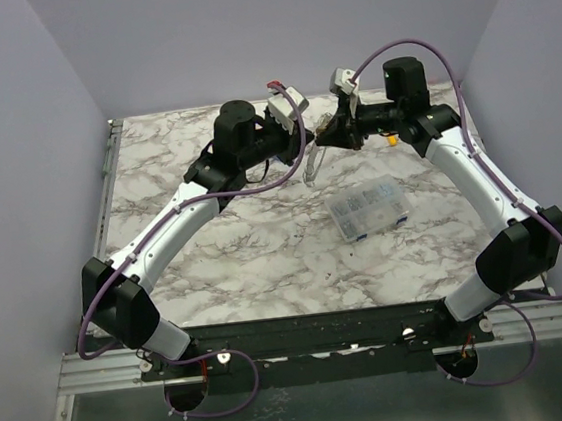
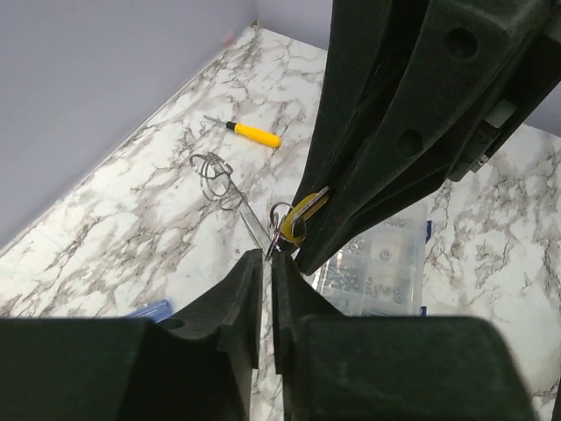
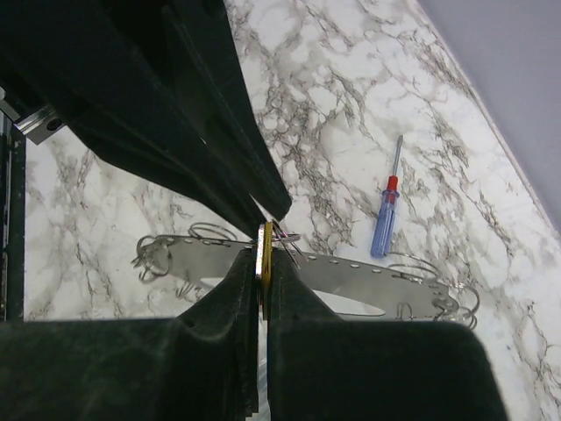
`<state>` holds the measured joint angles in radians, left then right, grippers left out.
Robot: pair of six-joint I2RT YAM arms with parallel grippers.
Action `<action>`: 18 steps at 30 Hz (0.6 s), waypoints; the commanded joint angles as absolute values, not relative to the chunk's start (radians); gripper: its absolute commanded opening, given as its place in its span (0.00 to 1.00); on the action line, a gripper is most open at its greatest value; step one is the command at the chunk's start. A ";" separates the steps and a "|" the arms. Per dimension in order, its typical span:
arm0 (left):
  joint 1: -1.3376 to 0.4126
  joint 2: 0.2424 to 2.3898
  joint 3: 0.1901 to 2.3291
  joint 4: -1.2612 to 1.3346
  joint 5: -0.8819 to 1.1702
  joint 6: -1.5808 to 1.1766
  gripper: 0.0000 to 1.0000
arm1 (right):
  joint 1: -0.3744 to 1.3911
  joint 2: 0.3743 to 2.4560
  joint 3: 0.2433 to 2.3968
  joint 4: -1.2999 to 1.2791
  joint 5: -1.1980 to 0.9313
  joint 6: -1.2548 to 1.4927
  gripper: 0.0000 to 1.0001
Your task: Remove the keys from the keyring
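Note:
My two grippers meet in the air over the back of the table. My right gripper (image 3: 265, 250) is shut on a yellow-tan key (image 3: 265, 263), seen edge-on between its fingers; the key also shows in the left wrist view (image 2: 302, 210). A small wire ring (image 2: 279, 216) hangs on that key. My left gripper (image 2: 267, 256) is shut with its tips pinching this small ring. The keyring (image 3: 368, 274), a wide flat grey metal band with holes and wire loops, hangs from the small ring between both grippers. From above, the left gripper (image 1: 311, 135) and the right gripper (image 1: 331, 130) touch tip to tip.
A clear plastic compartment box (image 1: 366, 207) sits mid-table in front of the grippers. A yellow-handled screwdriver (image 2: 250, 133) lies by the back wall. A slim blue-and-red screwdriver (image 3: 386, 219) lies beyond the band. Purple walls close three sides.

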<state>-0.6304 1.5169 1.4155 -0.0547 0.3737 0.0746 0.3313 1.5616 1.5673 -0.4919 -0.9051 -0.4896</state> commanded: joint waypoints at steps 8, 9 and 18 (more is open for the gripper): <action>-0.619 1.480 1.387 -0.063 0.439 0.165 0.00 | 0.336 1.537 1.583 -0.497 -0.884 -0.523 0.01; -0.616 1.469 1.373 -0.043 0.449 0.165 0.00 | 0.335 1.541 1.588 -0.503 -0.880 -0.523 0.01; -0.597 1.435 1.319 0.038 0.520 0.180 0.00 | 0.316 1.542 1.581 -0.522 -0.955 -0.555 0.01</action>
<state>-0.6060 1.4593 1.3209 -0.0067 0.4564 0.1593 0.3210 1.5597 1.5673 -0.5175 -0.9016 -0.5148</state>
